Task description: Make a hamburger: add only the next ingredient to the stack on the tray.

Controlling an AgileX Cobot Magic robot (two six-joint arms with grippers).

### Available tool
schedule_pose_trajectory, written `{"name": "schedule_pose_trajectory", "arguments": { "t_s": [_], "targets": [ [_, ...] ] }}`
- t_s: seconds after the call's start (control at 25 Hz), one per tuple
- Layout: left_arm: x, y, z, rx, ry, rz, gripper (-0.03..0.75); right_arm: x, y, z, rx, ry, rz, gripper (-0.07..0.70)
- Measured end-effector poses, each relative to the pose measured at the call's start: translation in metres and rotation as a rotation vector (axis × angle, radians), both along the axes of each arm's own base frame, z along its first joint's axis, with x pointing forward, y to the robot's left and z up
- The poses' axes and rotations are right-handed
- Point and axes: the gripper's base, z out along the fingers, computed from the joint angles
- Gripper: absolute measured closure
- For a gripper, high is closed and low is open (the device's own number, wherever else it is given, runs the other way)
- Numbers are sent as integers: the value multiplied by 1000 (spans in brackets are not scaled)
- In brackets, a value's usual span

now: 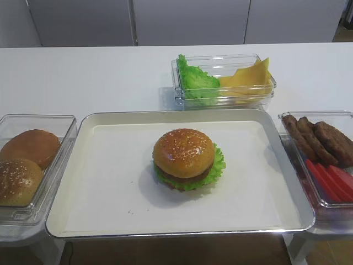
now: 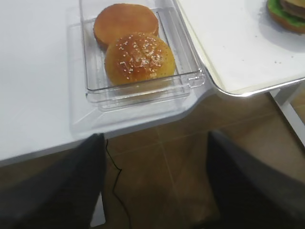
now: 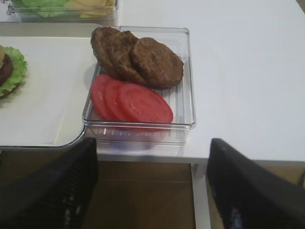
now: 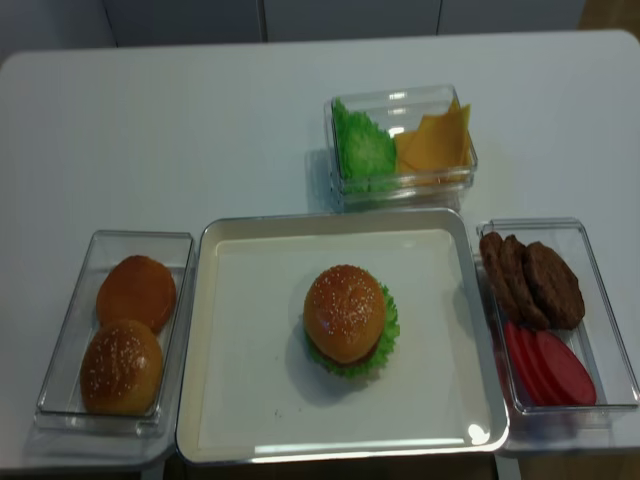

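A sesame-seeded golden-brown bun top (image 1: 183,152) is sitting on the lettuce-and-patty stack (image 1: 191,178) at the centre of the cream-white, silver-rimmed tray (image 1: 110,190). The left fingers (image 2: 52,186) and right fingers (image 3: 47,186) are hanging spread and empty off the table's (image 1: 83,77) near edge.

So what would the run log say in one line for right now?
seeded bun top on the stack | hamburger on tray | left end effector open, empty | right end effector open, empty | spare seeded bun in box

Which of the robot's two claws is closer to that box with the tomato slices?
The right claw. It hangs just off the table edge in front of the box of tomato slices. The left claw sits by the bun box, across the tray.
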Motion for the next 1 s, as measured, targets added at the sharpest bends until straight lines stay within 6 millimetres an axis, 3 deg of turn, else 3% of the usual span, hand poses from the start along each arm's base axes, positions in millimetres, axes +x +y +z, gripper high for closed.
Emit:
{"name": "schedule_pose_trajectory", "arguments": {
  "t_s": [1.0],
  "targets": [
    [7, 1, -3, 9, -41, 68, 231, 0, 0, 0, -2, 0, 1, 87]
  ]
}}
